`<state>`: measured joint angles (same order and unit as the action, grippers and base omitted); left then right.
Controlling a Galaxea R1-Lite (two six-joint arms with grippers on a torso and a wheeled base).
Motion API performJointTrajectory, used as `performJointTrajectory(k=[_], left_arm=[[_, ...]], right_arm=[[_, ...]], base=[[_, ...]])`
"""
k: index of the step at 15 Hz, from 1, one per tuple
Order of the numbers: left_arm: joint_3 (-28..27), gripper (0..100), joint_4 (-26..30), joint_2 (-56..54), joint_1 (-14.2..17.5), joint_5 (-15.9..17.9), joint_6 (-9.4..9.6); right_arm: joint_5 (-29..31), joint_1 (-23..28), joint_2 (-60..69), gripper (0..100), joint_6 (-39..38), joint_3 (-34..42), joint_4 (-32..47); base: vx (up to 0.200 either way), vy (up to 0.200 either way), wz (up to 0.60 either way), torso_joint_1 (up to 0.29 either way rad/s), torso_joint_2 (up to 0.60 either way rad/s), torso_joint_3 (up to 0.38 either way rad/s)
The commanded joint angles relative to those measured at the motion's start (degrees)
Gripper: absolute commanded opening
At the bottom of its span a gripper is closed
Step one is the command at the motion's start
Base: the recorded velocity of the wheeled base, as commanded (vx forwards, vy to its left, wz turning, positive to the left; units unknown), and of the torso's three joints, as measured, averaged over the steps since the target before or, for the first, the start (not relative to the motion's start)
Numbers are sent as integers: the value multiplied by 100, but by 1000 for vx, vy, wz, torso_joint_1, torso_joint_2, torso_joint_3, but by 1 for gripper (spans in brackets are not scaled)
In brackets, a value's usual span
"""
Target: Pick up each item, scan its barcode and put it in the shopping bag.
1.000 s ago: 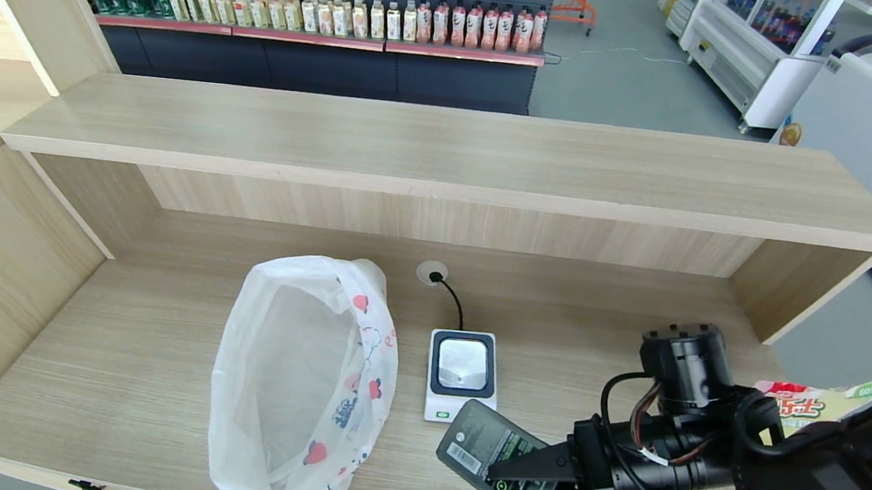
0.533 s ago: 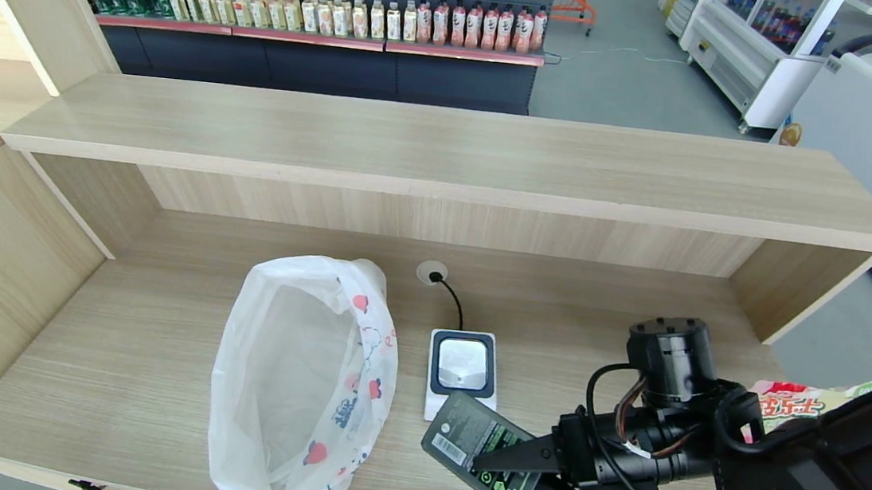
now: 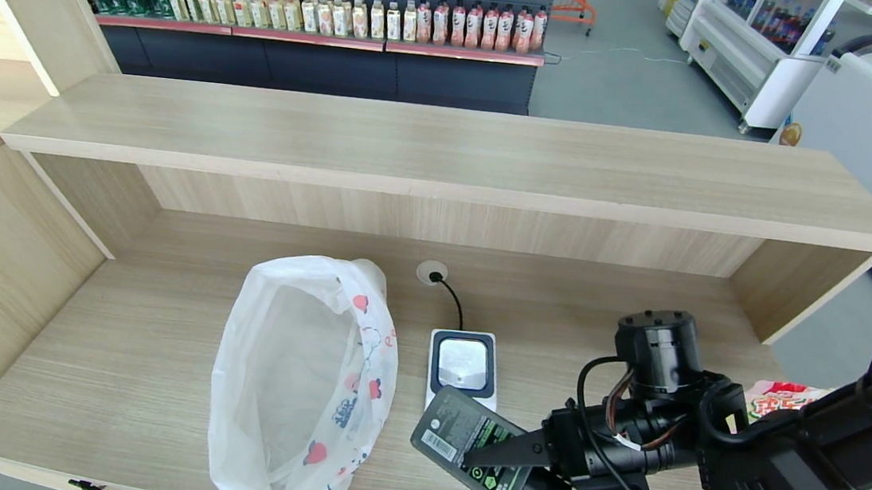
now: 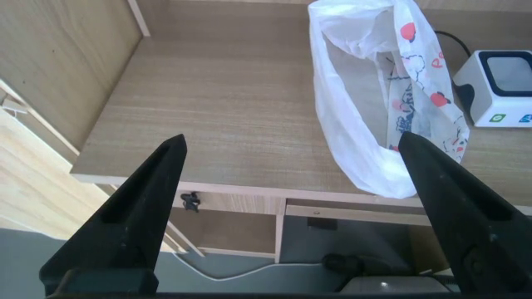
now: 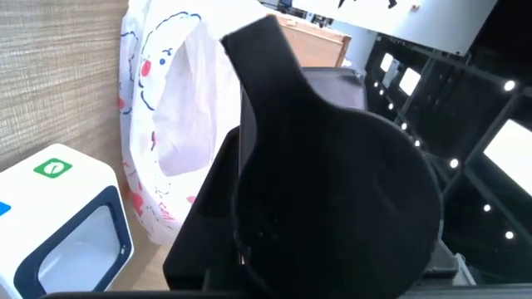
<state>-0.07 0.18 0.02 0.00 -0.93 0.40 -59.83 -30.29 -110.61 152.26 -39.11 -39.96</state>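
The left gripper [image 4: 291,141] hung wide open and empty above the counter's [image 3: 119,375] front edge. The bag [image 3: 302,384], thin crinkled white plastic with red prints, stood mouth open beside the white box scanner [image 3: 462,367]. The pack [image 3: 457,439], flat, dark and round-cornered, was clamped in the closed right gripper [image 3: 491,465] over the scanner's near edge, long axis slanting left to right, barcode end toward the bag, label upward.
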Motion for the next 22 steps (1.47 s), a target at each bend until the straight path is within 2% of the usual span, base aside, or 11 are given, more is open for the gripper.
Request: performJointTrajectory(k=[1, 7, 14, 16, 17, 18, 20, 22], left_arm=[[-1, 100, -1, -2, 0, -4, -5], [-1, 100, -1, -2, 0, -4, -5], [-1, 100, -1, -2, 0, -4, -5], [-1, 100, -1, -2, 0, -4, -5], [-1, 100, -1, -2, 0, -4, -5], [-1, 100, -1, -2, 0, -4, -5], [-1, 100, -1, -2, 0, -4, 4], [-1, 100, -1, -2, 0, -4, 4]], right_arm=[[-2, -3, 13, 0, 23, 17, -3], [-116, 15, 83, 0, 23, -18, -3], [-116, 41, 268, 0, -346, -185, -3], [-81, 32, 206, 0, -1058, -185, 15], [-73, -56, 276, 0, -1673, -176, 15], [-55, -196, 522, 0, -2324, -132, 41], [86, -143, 1393, 0, -3475, 167, 41], [323, 6, 2368, 0, -5558, 509, 665]], base=[[0, 0, 0, 0, 0, 0], [0, 0, 0, 0, 0, 0], [0, 0, 0, 0, 0, 0], [0, 0, 0, 0, 0, 0], [0, 0, 0, 0, 0, 0], [0, 0, 0, 0, 0, 0], [0, 0, 0, 0, 0, 0], [0, 0, 0, 0, 0, 0]])
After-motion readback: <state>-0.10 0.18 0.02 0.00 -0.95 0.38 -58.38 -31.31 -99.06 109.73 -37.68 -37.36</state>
